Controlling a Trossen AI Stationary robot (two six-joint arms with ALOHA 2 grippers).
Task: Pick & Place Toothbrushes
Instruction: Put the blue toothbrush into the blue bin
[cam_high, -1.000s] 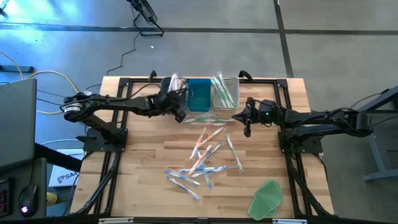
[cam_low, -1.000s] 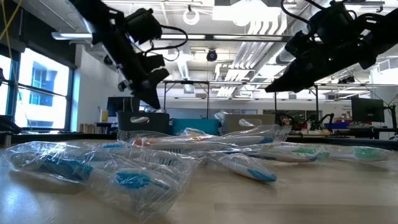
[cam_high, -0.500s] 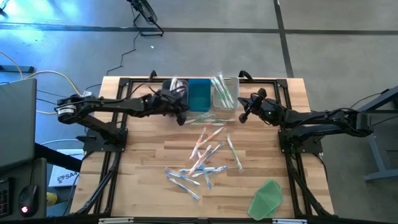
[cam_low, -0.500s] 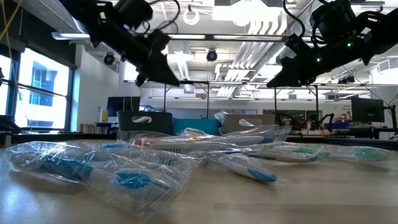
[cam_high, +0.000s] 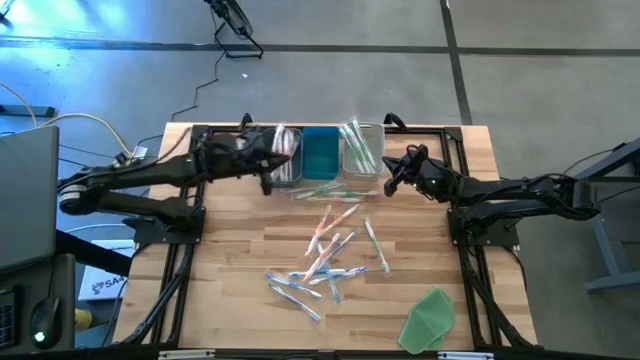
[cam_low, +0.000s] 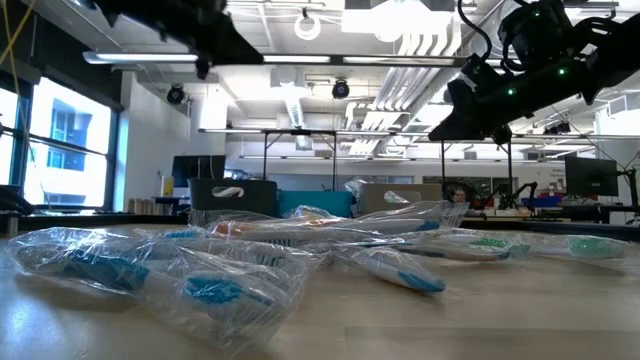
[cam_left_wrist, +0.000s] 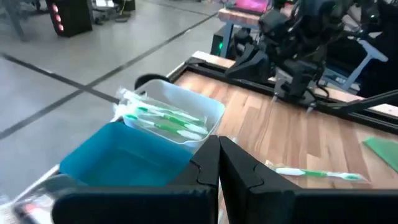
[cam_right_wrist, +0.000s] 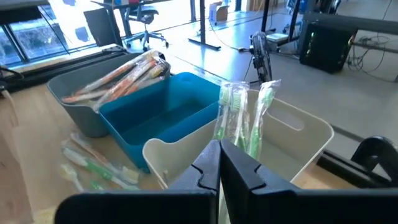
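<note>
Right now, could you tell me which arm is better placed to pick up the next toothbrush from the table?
Probably the right. Its shut, empty end effector hangs beside the white bin, closer to the loose toothbrushes. The left end effector, also shut, sits farther off by the grey bin.

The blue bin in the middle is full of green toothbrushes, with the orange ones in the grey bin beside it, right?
Not quite. The blue bin looks empty in the right wrist view. The green toothbrushes stand in the white bin on its other side. The orange toothbrushes do lie in the grey bin.
</note>
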